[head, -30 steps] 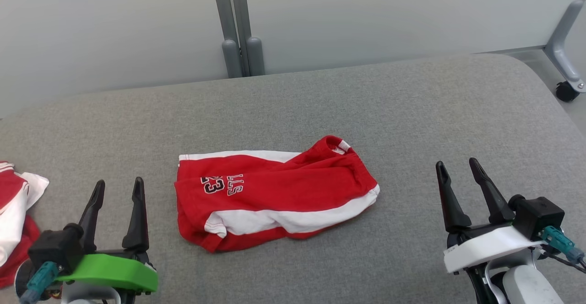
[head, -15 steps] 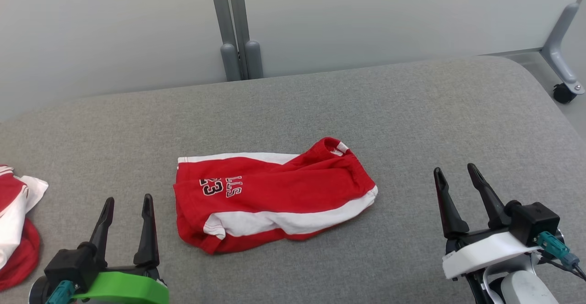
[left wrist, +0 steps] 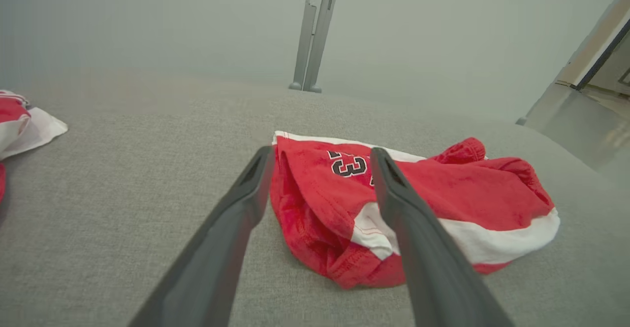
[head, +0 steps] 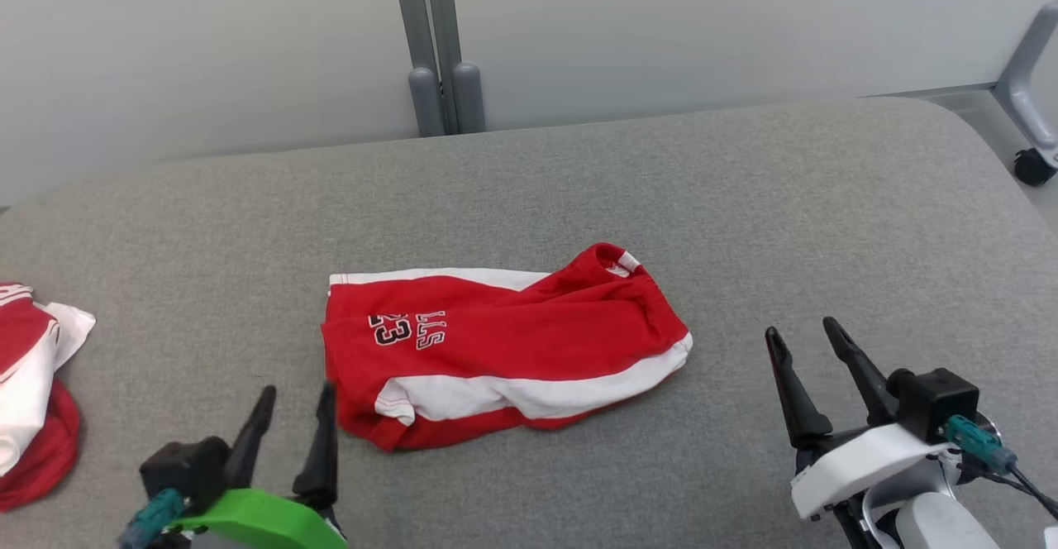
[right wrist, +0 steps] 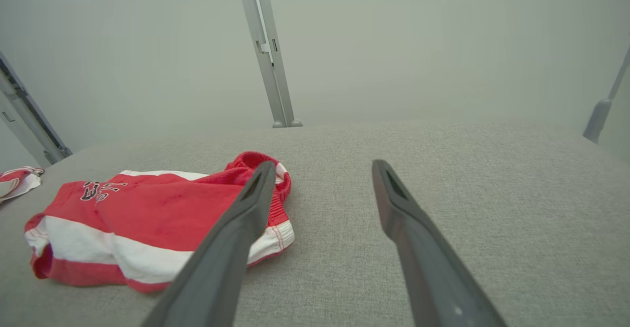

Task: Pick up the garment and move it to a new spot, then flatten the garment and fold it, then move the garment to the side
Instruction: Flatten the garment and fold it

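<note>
The garment (head: 504, 346) is a red jersey with white bands and black "23" lettering, lying in a loose folded bundle mid-table; it also shows in the left wrist view (left wrist: 418, 204) and the right wrist view (right wrist: 147, 218). My left gripper (head: 297, 400) is open just beside the garment's near left corner, its fingers not touching the cloth. In its own view the left gripper (left wrist: 320, 157) points at that corner with the fingers apart. My right gripper (head: 802, 330) stands open well to the right of the garment, over bare cloth surface (right wrist: 320, 169).
The grey fabric table (head: 744, 202) stretches wide behind and to the right. Another red and white garment (head: 33, 384) lies bunched at the left edge. Grey posts (head: 438, 78) and a pale wall stand behind; a caster wheel (head: 1033, 167) is at far right.
My left gripper has moved right and lower in the head view, ending beside the garment's left corner. The right gripper has come down slightly. The camera has shifted a little.
</note>
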Tool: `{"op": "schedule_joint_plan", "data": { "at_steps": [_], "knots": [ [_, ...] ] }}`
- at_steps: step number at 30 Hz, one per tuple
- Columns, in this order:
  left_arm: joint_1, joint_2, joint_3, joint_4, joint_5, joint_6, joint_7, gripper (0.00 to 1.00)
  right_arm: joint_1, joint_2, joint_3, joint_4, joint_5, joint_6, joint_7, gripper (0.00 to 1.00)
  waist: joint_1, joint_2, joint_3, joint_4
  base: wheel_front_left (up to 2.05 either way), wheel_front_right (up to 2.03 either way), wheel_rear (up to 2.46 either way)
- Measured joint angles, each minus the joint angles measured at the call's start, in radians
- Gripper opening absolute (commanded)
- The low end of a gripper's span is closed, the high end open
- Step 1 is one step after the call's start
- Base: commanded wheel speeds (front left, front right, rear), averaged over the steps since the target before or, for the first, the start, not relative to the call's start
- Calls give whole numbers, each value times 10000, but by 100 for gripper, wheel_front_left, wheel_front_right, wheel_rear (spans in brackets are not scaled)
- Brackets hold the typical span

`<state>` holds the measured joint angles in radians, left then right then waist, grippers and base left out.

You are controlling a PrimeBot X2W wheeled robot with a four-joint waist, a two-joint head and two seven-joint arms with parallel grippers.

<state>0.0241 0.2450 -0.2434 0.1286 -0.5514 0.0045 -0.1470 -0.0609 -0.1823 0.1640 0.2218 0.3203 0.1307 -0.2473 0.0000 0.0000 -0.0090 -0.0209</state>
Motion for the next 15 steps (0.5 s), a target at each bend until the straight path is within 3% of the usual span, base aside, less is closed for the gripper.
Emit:
{"op": "schedule_joint_plan", "data": {
  "at_steps": [7,15],
  "knots": [
    [-314,17,-713,-151,-754,-493,2173,100,-1212,-520,1018,938,767,0,1503,100,-1,0,477,215,0,0,0],
    [-958,-153,-1348,-36,-1258,-842,3367,100,-2618,-940,2027,1923,1680,0,2955,100,0,0,1225,462,0,0,0]
  ]
}}
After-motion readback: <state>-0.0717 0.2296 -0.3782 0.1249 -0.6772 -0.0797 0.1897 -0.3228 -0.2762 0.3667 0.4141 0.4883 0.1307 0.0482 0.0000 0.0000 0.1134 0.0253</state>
